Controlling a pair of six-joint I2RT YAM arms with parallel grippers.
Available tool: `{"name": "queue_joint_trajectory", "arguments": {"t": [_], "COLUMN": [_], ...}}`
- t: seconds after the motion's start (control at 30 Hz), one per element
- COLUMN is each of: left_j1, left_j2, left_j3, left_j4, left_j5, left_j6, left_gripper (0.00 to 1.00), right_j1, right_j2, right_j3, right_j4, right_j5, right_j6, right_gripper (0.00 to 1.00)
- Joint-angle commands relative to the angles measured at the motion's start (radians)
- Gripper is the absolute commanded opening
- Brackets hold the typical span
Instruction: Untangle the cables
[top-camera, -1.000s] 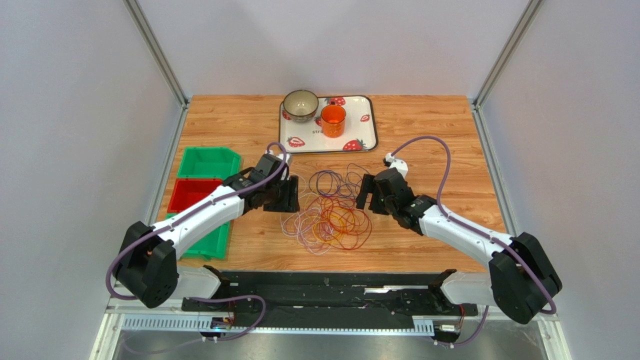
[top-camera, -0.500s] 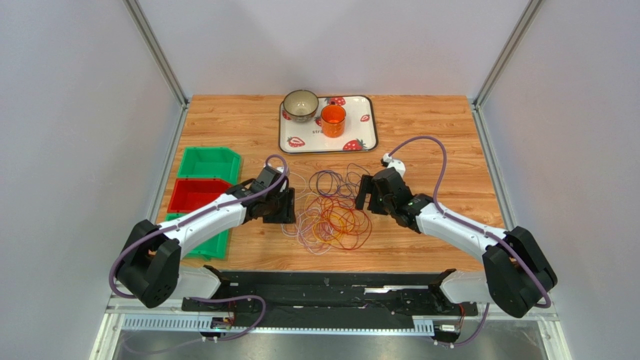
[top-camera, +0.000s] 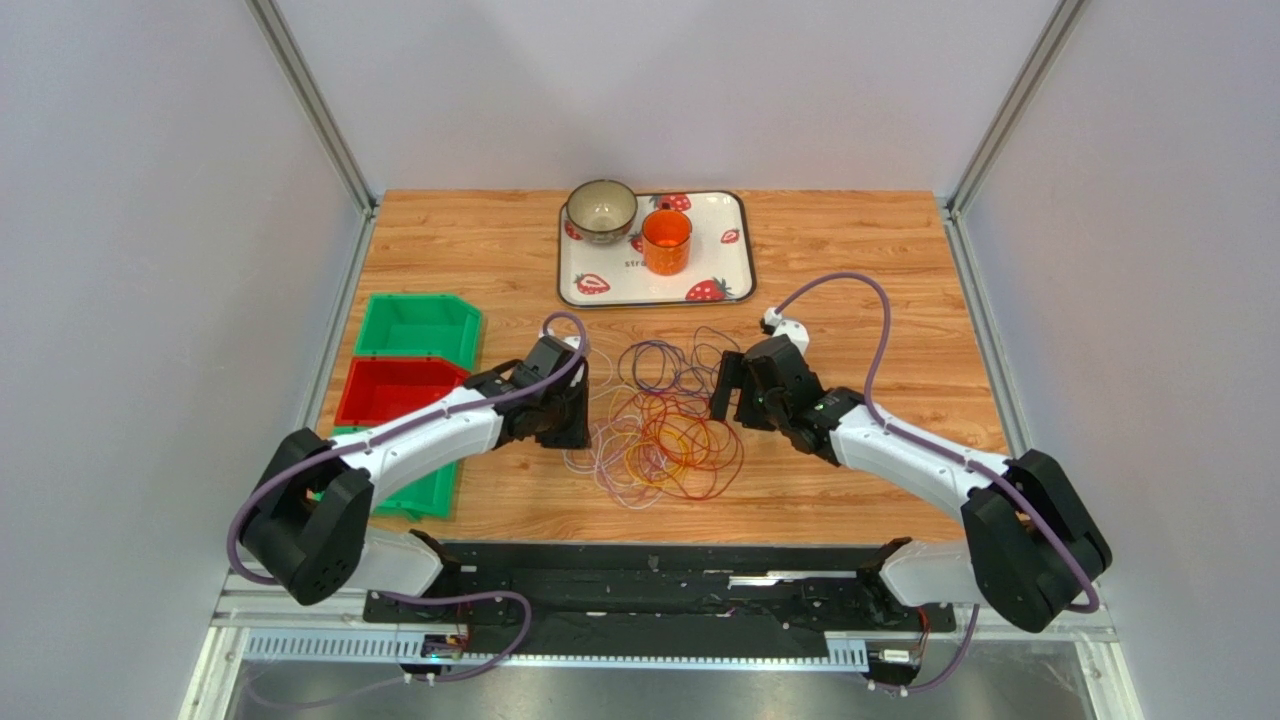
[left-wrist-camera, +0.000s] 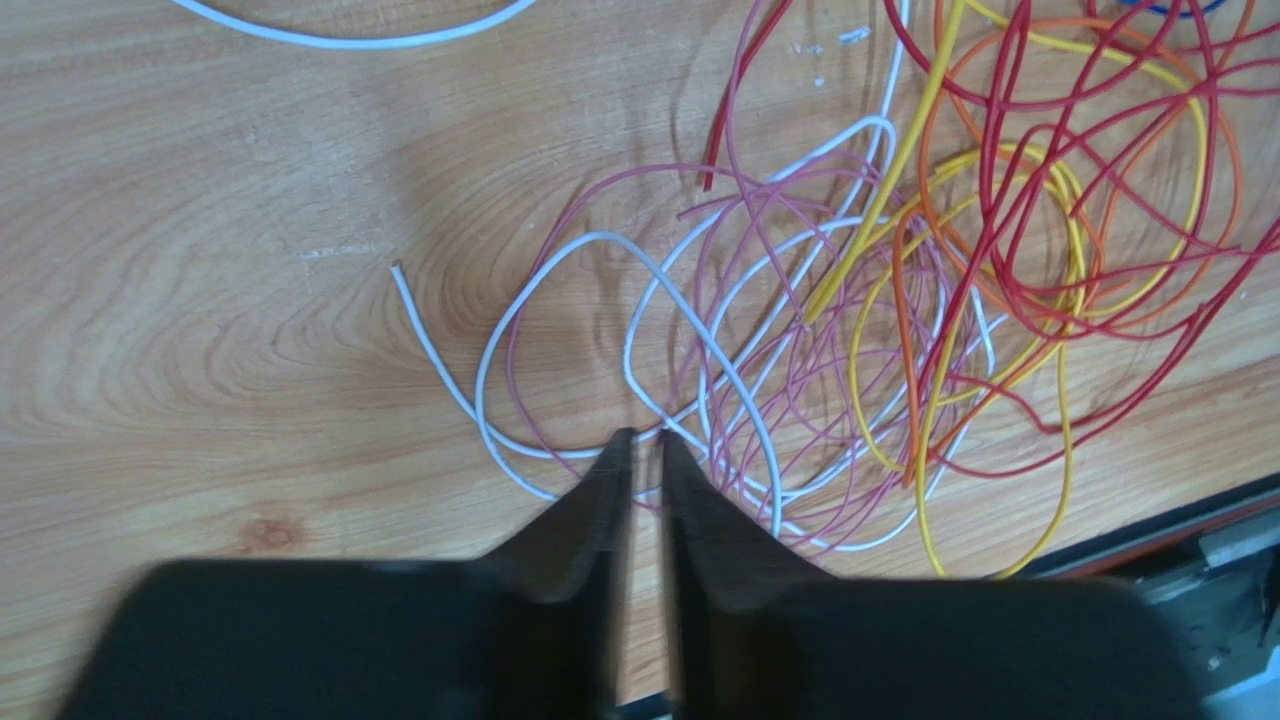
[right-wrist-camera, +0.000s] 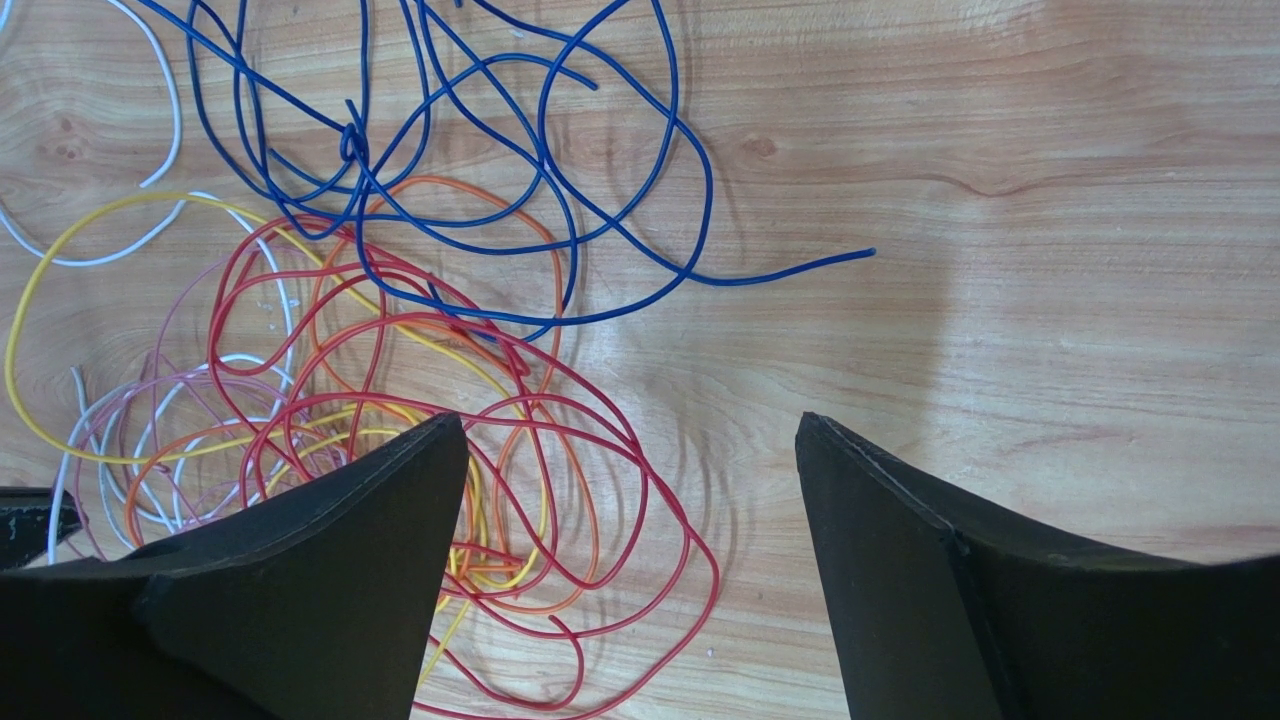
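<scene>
My left gripper is all but closed at the cables, toward the counter's near edge; my right gripper gapes wide above them.

Three bins, one bowl, one cup

Your right gripper hangs over the light wooden tabletop, its two black wedge-shaped fingers spread wide apart in the lower corners of the frame. Between them, toward the lower left, lie the tangled cables: thin red loops over orange and yellow ones. A thin blue wire coils at upper left, one end trailing to centre. A white strand curves at the far upper left.
</scene>
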Motion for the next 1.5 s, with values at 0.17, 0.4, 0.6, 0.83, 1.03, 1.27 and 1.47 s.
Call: {"name": "queue_joint_trajectory", "arguments": {"t": [0.17, 0.4, 0.6, 0.83, 1.03, 1.27, 1.47], "left_j1": [-0.041, -0.040, -0.060, -0.093, -0.093, -0.095, -0.093], "left_j2": [0.014, -0.085, 0.041, 0.113, 0.133, -0.166, -0.192], "left_j3": [0.175, 0.681, 1.195, 1.571, 1.863, 1.379, 1.349], "left_j4": [-0.103, -0.486, -0.774, -0.934, -0.852, -0.415, -0.425], "left_j5": [-0.009, -0.115, -0.155, -0.216, -0.120, -0.051, -0.045], "left_j6": [0.021, 0.116, 0.205, 0.246, 0.343, 0.364, 0.377], "left_gripper": [0.00, 0.00, 0.00, 0.00, 0.00, 0.00, 0.00], "right_j1": [-0.003, -0.005, -0.003, -0.005, -0.005, 0.000, 0.049], "right_j2": [0.026, 0.012, 0.001, -0.020, -0.022, -0.132, -0.240], "right_j3": [0.039, 0.027, 0.016, 0.001, -0.003, -0.077, -0.059], "right_j4": [0.030, 0.040, 0.049, 0.060, 0.069, 0.193, 0.242], "right_j5": [-0.001, -0.001, 0.000, 0.002, -0.011, -0.141, -0.365], "right_j6": [-0.015, -0.015, -0.014, -0.011, -0.018, -0.083, -0.192], "right_gripper": [0.84, 0.84, 0.83, 0.83, 0.84, 0.82, 0.84]}}
